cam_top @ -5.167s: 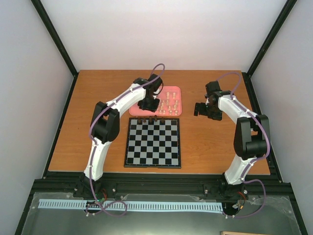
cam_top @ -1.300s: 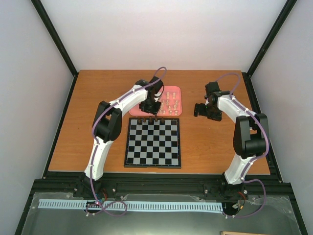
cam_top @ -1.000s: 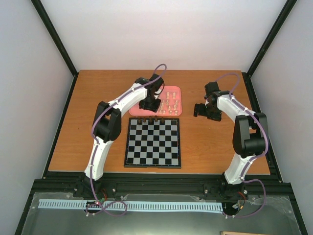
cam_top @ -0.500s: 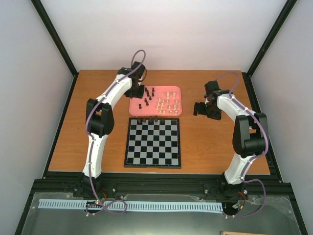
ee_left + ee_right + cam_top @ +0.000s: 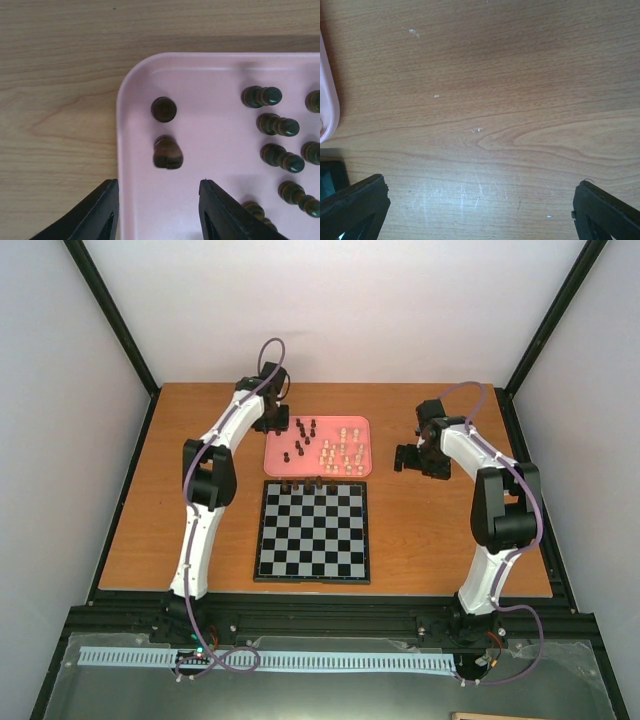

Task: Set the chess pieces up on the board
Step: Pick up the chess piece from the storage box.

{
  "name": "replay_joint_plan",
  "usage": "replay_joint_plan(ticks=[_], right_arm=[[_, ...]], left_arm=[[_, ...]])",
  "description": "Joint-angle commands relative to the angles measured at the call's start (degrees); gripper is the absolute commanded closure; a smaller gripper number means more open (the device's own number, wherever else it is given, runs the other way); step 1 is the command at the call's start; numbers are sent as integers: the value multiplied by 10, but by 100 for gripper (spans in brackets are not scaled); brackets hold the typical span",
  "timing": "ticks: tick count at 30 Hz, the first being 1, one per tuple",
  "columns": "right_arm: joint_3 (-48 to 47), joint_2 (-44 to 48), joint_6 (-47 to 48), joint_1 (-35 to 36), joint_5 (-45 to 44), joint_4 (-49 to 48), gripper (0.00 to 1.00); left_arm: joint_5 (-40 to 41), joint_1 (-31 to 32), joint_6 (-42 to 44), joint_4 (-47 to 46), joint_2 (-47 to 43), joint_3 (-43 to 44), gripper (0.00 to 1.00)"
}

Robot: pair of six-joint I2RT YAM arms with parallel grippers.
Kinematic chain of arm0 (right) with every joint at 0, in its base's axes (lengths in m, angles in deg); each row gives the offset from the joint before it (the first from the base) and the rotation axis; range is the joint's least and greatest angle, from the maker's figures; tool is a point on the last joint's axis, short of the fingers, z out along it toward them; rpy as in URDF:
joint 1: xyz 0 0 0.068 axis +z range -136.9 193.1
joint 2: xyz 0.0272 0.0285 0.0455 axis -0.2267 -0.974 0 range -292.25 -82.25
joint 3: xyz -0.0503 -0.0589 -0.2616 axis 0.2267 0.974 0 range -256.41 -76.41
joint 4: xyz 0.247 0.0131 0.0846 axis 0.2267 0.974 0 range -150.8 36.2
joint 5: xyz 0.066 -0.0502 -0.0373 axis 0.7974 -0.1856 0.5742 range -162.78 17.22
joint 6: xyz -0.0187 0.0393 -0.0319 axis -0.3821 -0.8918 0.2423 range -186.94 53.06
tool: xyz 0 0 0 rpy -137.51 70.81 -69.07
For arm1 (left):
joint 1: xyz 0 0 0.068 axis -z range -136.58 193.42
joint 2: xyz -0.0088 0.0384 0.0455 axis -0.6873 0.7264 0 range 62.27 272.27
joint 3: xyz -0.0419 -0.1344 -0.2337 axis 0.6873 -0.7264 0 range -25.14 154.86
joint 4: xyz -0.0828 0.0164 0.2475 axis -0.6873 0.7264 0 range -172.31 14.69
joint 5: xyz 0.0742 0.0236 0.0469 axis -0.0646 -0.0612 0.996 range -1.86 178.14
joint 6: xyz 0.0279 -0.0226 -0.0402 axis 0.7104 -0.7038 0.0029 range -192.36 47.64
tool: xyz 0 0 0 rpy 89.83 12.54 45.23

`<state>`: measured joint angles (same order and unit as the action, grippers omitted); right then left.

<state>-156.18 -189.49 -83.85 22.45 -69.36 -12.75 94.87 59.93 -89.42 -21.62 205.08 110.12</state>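
Note:
The board [image 5: 312, 530] lies mid-table with a few dark chess pieces [image 5: 300, 484] on its far row. The pink tray [image 5: 318, 466] beyond it holds dark pieces [image 5: 299, 424] at its left and cream pieces [image 5: 345, 450] at its right. My left gripper [image 5: 271, 425] hovers open and empty over the tray's far-left corner. In the left wrist view its gap [image 5: 159, 202] straddles the tray's edge [image 5: 122, 165], with two dark pieces [image 5: 168, 152] just ahead and several more [image 5: 277, 126] to the right. My right gripper [image 5: 410, 458] is wide open and empty over bare wood [image 5: 480, 150], right of the tray.
The tray's rounded edge [image 5: 327, 107] shows at the left of the right wrist view. The wooden table [image 5: 200, 500] is framed by a black rail, with white walls behind and at the sides. Both arms reach over the table's far half.
My left gripper has moved from over the middle of the tray to its far-left corner, uncovering the dark pieces there. My right gripper has shifted slightly farther away.

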Motion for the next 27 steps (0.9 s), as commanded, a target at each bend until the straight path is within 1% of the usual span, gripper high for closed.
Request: replay_joint_plan(ticks=[1, 13, 16, 19, 23, 27], right_arm=[[-24, -13, 8, 3, -12, 18, 0], [-63, -45, 13, 3, -15, 36, 0], [-70, -50, 16, 3, -18, 40, 0], [-72, -53, 15, 3, -18, 41, 0], [-74, -57, 14, 3, -16, 41, 0], [-74, -57, 16, 3, -19, 42, 0]], left_arm=[[-32, 3, -16, -26, 19, 28, 53], [-8, 3, -16, -51, 55, 47, 53], [-8, 3, -19, -52, 62, 58, 59], [-9, 3, -19, -55, 64, 57, 62], [-10, 3, -18, -56, 69, 56, 72], [-8, 3, -19, -54, 69, 56, 87]])
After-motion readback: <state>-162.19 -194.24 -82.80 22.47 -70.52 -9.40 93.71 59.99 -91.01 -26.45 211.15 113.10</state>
